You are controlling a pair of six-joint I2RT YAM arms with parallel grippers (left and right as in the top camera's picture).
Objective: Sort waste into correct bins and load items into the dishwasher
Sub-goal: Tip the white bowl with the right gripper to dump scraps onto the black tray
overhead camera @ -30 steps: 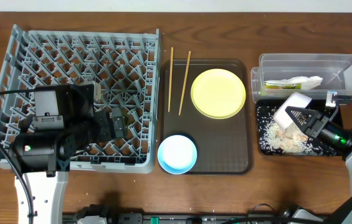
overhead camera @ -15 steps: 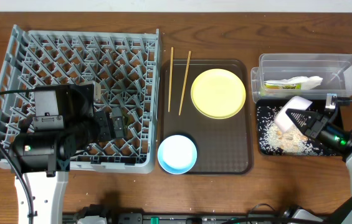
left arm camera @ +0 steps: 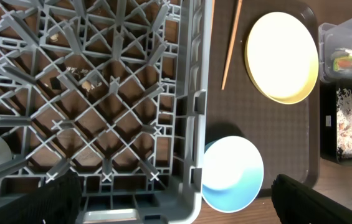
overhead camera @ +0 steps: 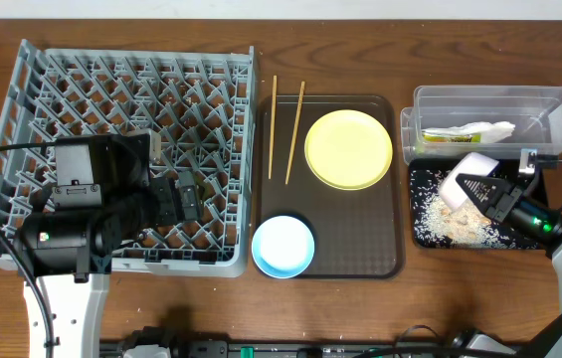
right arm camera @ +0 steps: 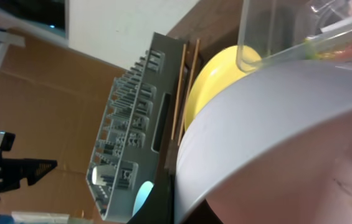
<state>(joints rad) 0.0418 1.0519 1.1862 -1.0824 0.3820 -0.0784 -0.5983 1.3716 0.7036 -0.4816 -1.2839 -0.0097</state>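
so the step in hand looks like the scraping of food waste: the right gripper is clamped on the white bowl, which it holds tipped on its side over the black tray, close above the rice-like crumbs scattered there. in the right wrist view the bowl fills most of the frame, and i cannot tell whether anything is left inside it. the napkin and the wrapper lie in the clear tub just behind the tray, so the waste seems mostly sorted.

the left gripper hovers over the near part of the dish rack, fingers spread wide and empty. the rack already holds a white cup, while the yellow plate and blue bowl sit on the brown tray, with the chopsticks at its far left edge.

next, i judge, the bowl needs carrying across the brown tray to the rack, kept high enough to pass over the plate, then set down between the pegs.
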